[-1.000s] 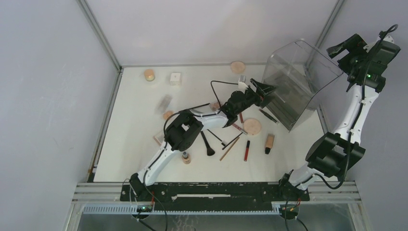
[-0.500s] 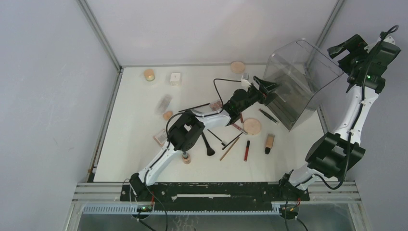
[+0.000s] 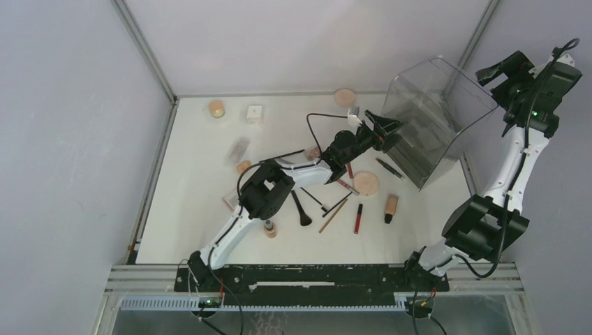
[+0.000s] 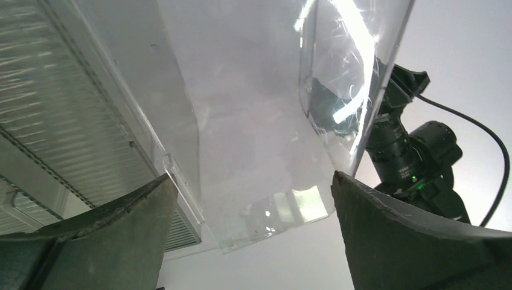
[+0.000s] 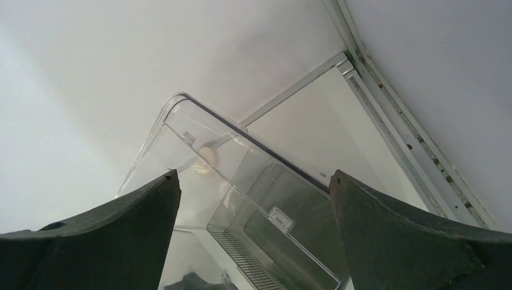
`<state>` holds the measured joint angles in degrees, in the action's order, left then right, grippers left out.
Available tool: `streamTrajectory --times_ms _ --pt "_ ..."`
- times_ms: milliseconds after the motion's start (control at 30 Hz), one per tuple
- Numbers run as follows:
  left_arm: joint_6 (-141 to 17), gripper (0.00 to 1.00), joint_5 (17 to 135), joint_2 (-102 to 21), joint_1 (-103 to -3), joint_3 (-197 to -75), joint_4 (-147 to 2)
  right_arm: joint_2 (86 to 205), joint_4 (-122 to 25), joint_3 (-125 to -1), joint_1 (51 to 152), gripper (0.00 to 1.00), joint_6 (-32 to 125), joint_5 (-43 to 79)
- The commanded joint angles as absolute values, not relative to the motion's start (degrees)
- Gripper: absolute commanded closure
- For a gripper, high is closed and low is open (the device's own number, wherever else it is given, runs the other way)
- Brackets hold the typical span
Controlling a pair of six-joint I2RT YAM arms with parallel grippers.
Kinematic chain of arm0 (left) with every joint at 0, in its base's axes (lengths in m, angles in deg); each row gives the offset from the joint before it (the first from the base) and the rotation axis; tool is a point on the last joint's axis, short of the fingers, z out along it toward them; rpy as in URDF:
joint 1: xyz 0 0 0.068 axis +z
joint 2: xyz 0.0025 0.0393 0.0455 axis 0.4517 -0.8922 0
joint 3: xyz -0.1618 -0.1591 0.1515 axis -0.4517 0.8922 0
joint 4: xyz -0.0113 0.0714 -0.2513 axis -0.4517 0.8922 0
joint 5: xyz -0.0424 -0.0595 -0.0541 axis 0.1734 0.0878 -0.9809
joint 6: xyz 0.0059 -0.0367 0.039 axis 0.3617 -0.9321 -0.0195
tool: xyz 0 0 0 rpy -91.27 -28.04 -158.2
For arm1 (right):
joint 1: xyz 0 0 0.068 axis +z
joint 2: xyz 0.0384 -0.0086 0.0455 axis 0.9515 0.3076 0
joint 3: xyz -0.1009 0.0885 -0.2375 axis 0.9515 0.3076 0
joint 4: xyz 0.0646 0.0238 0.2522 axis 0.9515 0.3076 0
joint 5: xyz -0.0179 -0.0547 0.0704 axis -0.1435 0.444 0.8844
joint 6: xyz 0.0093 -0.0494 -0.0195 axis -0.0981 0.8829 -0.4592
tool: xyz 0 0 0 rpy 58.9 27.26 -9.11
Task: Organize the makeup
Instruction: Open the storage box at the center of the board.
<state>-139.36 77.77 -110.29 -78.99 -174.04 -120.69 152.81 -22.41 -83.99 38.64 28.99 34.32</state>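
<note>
The makeup lies scattered on the white table: a round beige compact [image 3: 366, 183], another compact [image 3: 343, 96], a white cube jar [image 3: 255, 114], a tan bottle [image 3: 391, 207], a red lip tube [image 3: 358, 218], a black brush [image 3: 302, 209], a thin pencil [image 3: 334, 216] and a pink palette [image 3: 239, 149]. My left gripper [image 3: 384, 128] is open and empty at the near left face of the clear smoky organizer [image 3: 436, 115]. In the left wrist view the gripper [image 4: 252, 181] points up at the organizer wall [image 4: 259, 121]. My right gripper [image 3: 500, 77] is open and empty, raised beside the organizer's right side. In the right wrist view it [image 5: 253, 175] looks down on the organizer [image 5: 265, 193].
A small round jar [image 3: 216, 108] stands at the back left. A small bottle [image 3: 269, 229] stands near the left arm's elbow. Grey walls close the table on the left, back and right. The left arm's cable [image 3: 317, 129] loops above the table's middle.
My left gripper has shifted slightly up. The right arm has barely moved.
</note>
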Motion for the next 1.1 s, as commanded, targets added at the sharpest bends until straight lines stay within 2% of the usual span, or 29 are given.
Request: streamTrajectory --times_ms 0,500,1067 --pt "-139.1 0.0 76.5 -100.1 -79.8 -172.1 -133.4 151.7 -13.8 -81.7 38.7 0.0 26.6 35.1" --pt "-137.1 0.0 76.0 -100.0 -79.8 -170.8 -143.6 148.3 -13.2 -83.8 37.8 0.0 25.9 32.0" --pt "-133.3 0.0 74.8 -97.6 -79.8 -172.1 -142.3 143.4 -10.0 -87.9 39.3 0.0 29.1 27.7"
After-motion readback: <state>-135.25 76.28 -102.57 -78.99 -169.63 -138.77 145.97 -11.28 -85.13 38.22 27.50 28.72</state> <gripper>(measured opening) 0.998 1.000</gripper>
